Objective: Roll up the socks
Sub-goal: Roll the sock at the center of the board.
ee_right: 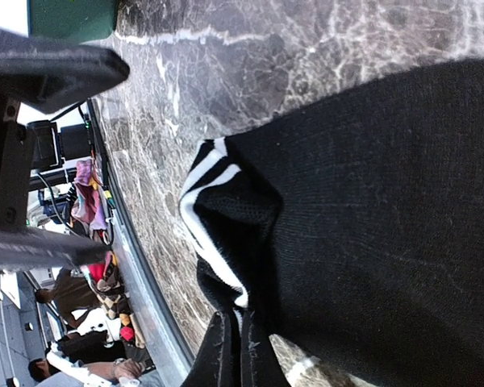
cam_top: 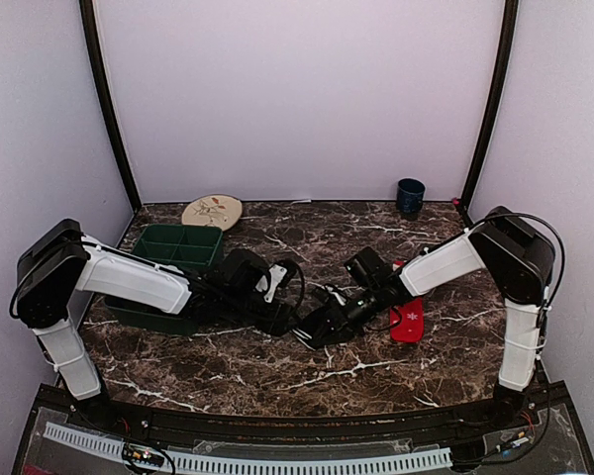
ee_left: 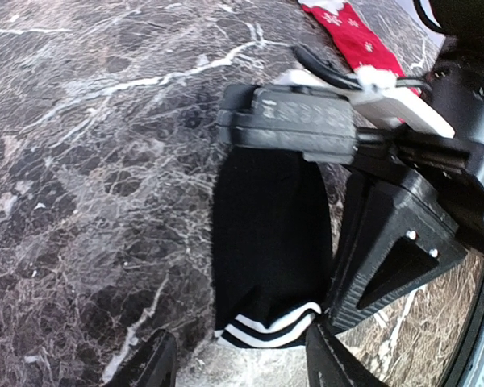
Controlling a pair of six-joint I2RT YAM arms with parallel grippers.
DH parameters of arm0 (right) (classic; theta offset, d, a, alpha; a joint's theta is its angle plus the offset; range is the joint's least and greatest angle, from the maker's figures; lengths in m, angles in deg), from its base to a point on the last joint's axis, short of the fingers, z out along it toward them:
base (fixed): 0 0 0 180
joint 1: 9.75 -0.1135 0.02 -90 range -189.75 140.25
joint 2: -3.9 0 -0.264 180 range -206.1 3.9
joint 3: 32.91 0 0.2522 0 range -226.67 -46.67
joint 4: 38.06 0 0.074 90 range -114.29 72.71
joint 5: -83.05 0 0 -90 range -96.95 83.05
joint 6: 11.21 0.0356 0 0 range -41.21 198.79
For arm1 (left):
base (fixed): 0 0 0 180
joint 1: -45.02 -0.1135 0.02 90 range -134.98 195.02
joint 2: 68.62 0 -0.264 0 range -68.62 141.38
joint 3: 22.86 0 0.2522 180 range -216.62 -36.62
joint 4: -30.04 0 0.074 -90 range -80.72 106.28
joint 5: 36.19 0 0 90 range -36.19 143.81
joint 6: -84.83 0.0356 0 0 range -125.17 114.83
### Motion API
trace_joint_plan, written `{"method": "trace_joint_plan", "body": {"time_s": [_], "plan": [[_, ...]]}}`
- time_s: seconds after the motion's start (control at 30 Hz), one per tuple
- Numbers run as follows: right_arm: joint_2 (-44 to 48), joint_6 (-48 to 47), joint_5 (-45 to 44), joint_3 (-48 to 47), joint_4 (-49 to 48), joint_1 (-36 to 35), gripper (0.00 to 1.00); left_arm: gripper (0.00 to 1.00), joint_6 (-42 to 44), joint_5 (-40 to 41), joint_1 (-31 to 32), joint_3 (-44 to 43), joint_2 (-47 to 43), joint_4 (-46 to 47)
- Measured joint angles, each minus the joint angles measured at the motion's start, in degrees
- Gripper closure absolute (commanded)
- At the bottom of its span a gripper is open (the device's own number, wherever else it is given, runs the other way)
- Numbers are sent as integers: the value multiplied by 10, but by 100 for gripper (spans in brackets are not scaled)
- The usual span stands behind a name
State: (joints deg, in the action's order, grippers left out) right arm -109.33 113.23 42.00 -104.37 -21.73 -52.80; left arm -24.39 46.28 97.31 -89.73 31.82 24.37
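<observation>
The black sock (ee_left: 266, 234) lies flat on the marble table, its white-striped cuff (ee_left: 270, 330) towards my left wrist camera. My left gripper (ee_left: 242, 367) is open, one finger on each side of the cuff end and just short of it. My right gripper (ee_right: 244, 343) is shut on one corner of the black sock's cuff (ee_right: 206, 189), which it lifts into a fold. In the top view the two grippers meet over the black sock (cam_top: 309, 339) at mid-table. The red sock (cam_top: 408, 322) with white snowflakes lies flat to the right, under the right arm; nothing holds it.
A green compartment tray (cam_top: 178, 245) stands at the back left, beside the left arm. A round patterned plate (cam_top: 212, 211) lies behind it. A dark blue cup (cam_top: 410, 196) is at the back right. The table's front edge runs close to the sock.
</observation>
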Motion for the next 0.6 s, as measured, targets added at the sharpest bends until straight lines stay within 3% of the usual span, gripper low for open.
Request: {"method": "trace_joint_plan", "body": {"time_s": [0.6], "plan": [[4,34,5,5,-10,14,100,43,42,-2,23,-16,30,-16]]}}
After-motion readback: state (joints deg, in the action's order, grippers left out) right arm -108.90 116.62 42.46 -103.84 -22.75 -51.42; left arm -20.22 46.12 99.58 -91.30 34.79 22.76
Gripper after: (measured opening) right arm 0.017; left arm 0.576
